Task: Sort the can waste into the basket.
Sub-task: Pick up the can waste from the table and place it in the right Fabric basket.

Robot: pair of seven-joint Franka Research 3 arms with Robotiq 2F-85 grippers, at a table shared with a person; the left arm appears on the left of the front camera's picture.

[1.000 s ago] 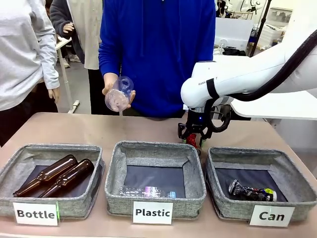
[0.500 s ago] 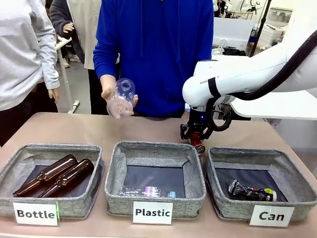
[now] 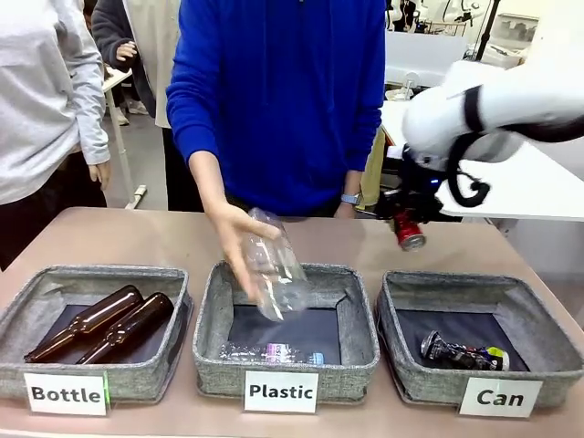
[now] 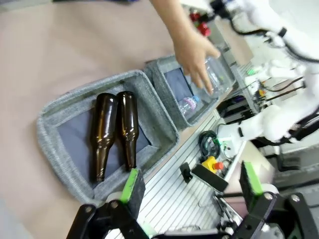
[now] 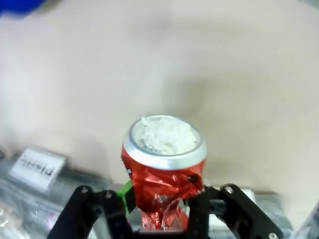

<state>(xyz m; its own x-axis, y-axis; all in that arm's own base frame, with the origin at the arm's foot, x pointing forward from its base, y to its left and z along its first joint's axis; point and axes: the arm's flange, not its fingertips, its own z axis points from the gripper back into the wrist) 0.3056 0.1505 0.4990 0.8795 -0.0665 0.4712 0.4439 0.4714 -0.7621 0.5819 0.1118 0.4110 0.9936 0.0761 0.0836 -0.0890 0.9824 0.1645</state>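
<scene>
My right gripper point(image 3: 407, 226) is shut on a dented red can point(image 3: 410, 235) and holds it in the air behind the far left corner of the grey basket labelled "Can" point(image 3: 474, 285). In the right wrist view the red can point(image 5: 162, 167) stands between the fingers of the right gripper point(image 5: 159, 211), silver end up. A dark printed can point(image 3: 462, 353) lies inside that basket. My left gripper point(image 4: 190, 181) is open and holds nothing, high above the table's near edge.
A person's hand point(image 3: 233, 233) holds a clear plastic bottle point(image 3: 274, 274) over the "Plastic" basket point(image 3: 285, 376), which has another clear bottle inside. Two brown bottles point(image 3: 100, 324) lie in the "Bottle" basket point(image 3: 91, 274). People stand at the far side.
My right gripper has risen and moved right with the red can. The person's hand has brought the clear bottle down from chest height to the Plastic basket.
</scene>
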